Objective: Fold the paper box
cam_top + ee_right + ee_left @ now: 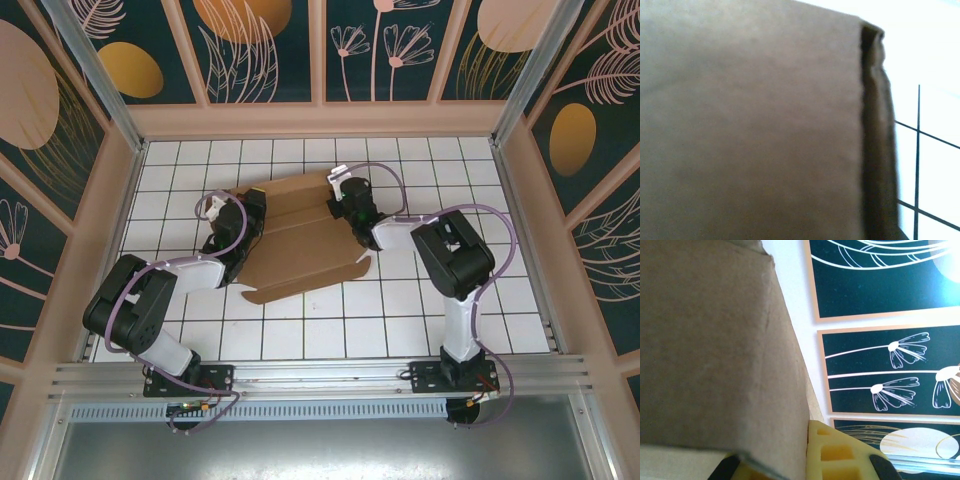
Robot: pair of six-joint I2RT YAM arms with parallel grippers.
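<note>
Left end effector (248, 208) grips the left edge of the paper box (300, 240). Right end effector (338, 205) is clenched at its upper right edge. The box lies mid-table (400, 320), with open tiles below and right.

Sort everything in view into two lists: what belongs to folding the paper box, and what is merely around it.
Job: paper box, a plain brown die-cut cardboard sheet with flaps; left gripper; right gripper.
Surroundings: white tiled table; dark teal flower-patterned wall panels; metal rail at the near edge.
</note>
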